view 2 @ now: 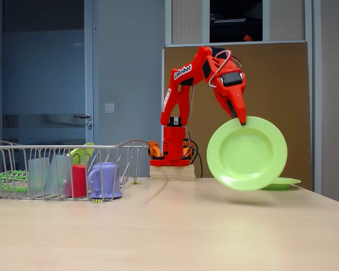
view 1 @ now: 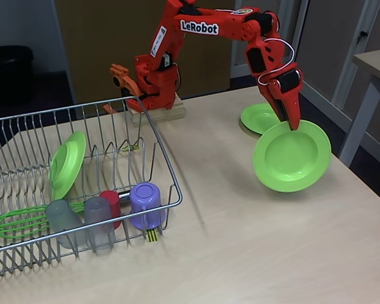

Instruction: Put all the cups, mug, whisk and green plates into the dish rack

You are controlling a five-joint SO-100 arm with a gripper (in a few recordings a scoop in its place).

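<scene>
My red gripper (view 1: 294, 121) is shut on the top rim of a lime-green plate (view 1: 291, 156), which hangs tilted above the table at the right; the same gripper (view 2: 241, 118) and plate (view 2: 247, 153) show in the other fixed view. A second green plate (view 1: 258, 117) lies flat on the table behind it (view 2: 282, 182). In the wire dish rack (view 1: 164, 166) a third green plate (view 1: 68, 163) stands on edge. Two grey cups (view 1: 63, 220) (view 1: 99, 221), a red cup (view 1: 113, 204) and the purple mug (view 1: 145, 204) sit upside down near its front. The green whisk (view 1: 16, 221) lies at its left.
The arm's base (view 1: 157, 109) sits on a wooden block at the table's back edge. The rack (view 2: 62, 148) takes up the left of the table. Bare tabletop (view 1: 253, 253) spreads between the rack and the hanging plate. Another table (view 1: 373, 63) stands at far right.
</scene>
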